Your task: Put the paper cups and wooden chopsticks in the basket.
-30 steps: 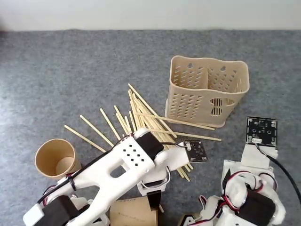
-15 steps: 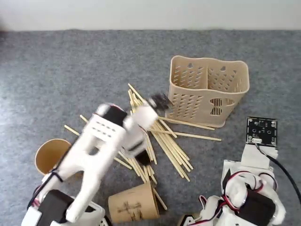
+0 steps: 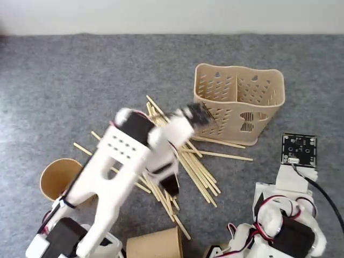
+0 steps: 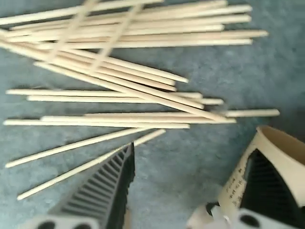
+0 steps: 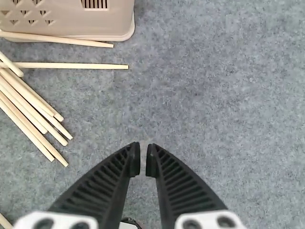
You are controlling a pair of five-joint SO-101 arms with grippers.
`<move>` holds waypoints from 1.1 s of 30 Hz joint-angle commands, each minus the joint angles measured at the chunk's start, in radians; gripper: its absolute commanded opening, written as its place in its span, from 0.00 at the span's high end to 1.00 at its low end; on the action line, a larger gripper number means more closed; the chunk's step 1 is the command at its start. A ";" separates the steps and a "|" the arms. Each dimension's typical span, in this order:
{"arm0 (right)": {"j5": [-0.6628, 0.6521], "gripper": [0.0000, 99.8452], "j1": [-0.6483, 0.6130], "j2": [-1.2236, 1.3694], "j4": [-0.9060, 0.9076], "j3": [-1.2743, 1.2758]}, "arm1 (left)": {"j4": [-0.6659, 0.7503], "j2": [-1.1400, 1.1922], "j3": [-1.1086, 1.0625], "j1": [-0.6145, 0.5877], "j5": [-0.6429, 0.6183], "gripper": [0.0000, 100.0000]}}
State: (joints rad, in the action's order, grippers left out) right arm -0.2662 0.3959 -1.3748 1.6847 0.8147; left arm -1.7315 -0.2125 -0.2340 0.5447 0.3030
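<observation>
Wooden chopsticks [image 3: 185,153] lie in a loose pile on the grey carpet, in front of and left of the beige perforated basket [image 3: 238,102]. One paper cup [image 3: 60,180] stands upright at the left. Another cup [image 3: 156,245] lies on its side at the near edge. My left gripper [image 3: 171,185] hangs above the near end of the pile. It is open [image 4: 190,188] with nothing between its fingers; chopsticks [image 4: 124,100] spread beyond it and the lying cup [image 4: 279,152] sits beside one finger. My right gripper [image 5: 143,153] is shut over bare carpet, near chopstick ends [image 5: 43,129].
The right arm [image 3: 285,220] sits folded at the near right corner, with its camera board [image 3: 299,149] just right of the basket. A corner of the basket [image 5: 71,19] lies beyond the right gripper. Bare carpet stretches behind and to the left of the basket.
The left arm has risen from the lying cup and swung out over the chopstick pile toward the basket. The lying cup has shifted slightly nearer. The right arm has stayed still.
</observation>
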 commanded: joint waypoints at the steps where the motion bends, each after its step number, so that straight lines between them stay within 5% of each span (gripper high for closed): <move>1: 0.000 0.96 0.012 -0.004 -0.022 -0.005 | -0.021 -0.023 -0.074 0.095 0.002 0.65; 12: 0.000 0.96 0.008 -0.004 -0.024 -0.003 | 0.098 -0.023 -0.297 0.229 -0.002 0.65; 19: 0.000 0.96 0.008 -0.004 -0.024 -0.003 | 0.192 -0.023 -0.300 0.245 -0.135 0.65; 33: 0.000 0.96 0.007 -0.004 -0.036 0.034 | 0.021 -0.023 -0.220 0.465 -0.479 0.65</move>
State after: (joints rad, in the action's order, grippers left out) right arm -0.2662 0.3959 -1.3748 1.6740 0.8424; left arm -1.6855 -0.2140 -0.5025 0.9912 -0.1435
